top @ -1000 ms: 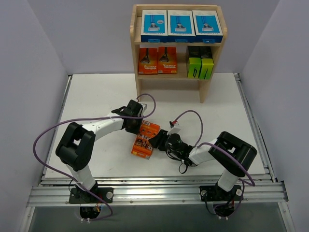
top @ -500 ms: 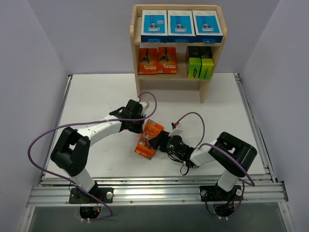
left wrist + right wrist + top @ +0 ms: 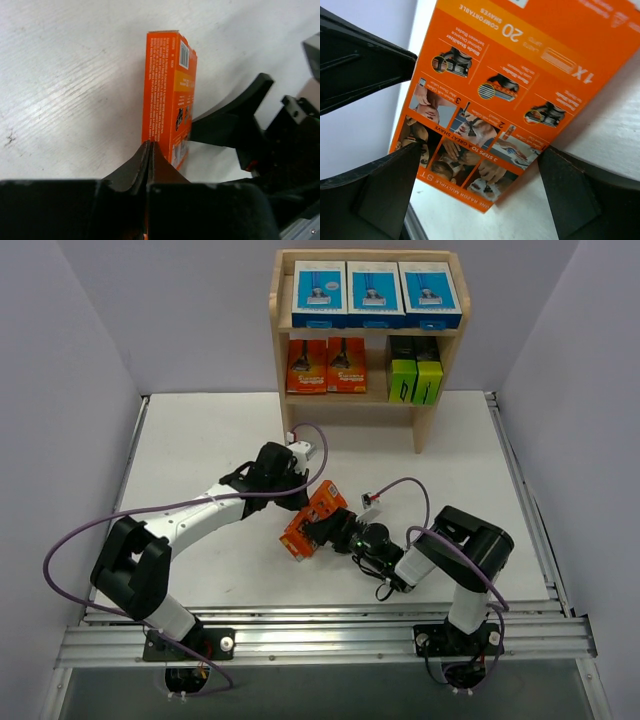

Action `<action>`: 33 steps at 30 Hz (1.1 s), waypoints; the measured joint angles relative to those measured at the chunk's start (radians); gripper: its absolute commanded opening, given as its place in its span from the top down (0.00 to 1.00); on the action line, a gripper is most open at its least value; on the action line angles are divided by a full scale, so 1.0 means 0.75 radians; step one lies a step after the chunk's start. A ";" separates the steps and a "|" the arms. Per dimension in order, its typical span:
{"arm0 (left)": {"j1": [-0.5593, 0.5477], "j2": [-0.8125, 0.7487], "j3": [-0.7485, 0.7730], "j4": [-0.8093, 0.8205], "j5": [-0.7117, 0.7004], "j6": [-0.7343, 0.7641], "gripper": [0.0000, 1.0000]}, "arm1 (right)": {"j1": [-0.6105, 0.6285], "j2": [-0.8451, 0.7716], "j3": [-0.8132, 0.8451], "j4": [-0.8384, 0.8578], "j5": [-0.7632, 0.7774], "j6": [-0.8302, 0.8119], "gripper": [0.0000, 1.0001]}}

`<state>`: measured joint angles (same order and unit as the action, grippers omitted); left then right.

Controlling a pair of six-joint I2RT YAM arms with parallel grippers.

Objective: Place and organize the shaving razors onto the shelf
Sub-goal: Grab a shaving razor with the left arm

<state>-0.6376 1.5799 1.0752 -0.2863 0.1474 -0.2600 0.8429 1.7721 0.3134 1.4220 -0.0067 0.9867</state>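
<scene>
My left claw looks shut against one loose orange pack over the table, my right claw spread around it; the shelf holds three blue boxes, two orange packs, two green boxes.

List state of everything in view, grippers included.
left gripper: shut, tips against the end of the loose orange razor pack.
right gripper: open, fingers either side of that pack.
loose orange razor pack: on edge on the table, between the grippers.
blue-and-white boxes: three upright, top tier of the shelf.
shelved orange packs: two upright, middle tier left.
black-and-green boxes: two upright, middle tier right.
shelf: upright, at the table's far edge.
</scene>
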 measured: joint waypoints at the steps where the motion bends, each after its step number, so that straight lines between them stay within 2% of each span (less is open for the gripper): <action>1: -0.008 -0.008 -0.002 0.018 0.011 0.001 0.98 | -0.008 0.024 -0.004 0.048 -0.016 0.012 0.00; 8: -0.067 -0.041 -0.003 0.119 0.102 -0.002 0.98 | -0.044 0.127 -0.050 0.269 -0.078 0.074 0.00; 14: -0.099 -0.041 -0.003 0.155 0.153 -0.007 0.98 | -0.072 0.131 -0.073 0.325 -0.107 0.101 0.00; 23: -0.172 -0.012 -0.033 0.119 0.188 -0.011 0.98 | -0.127 0.052 -0.154 0.305 -0.169 0.087 0.00; 33: -0.217 0.023 -0.039 0.080 0.191 -0.012 0.98 | -0.130 -0.149 -0.237 0.102 -0.191 0.012 0.00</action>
<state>-0.8001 1.5970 1.0458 -0.2260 0.2909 -0.2687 0.7452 1.6608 0.1360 1.4982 -0.1501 0.9955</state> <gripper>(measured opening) 0.031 0.995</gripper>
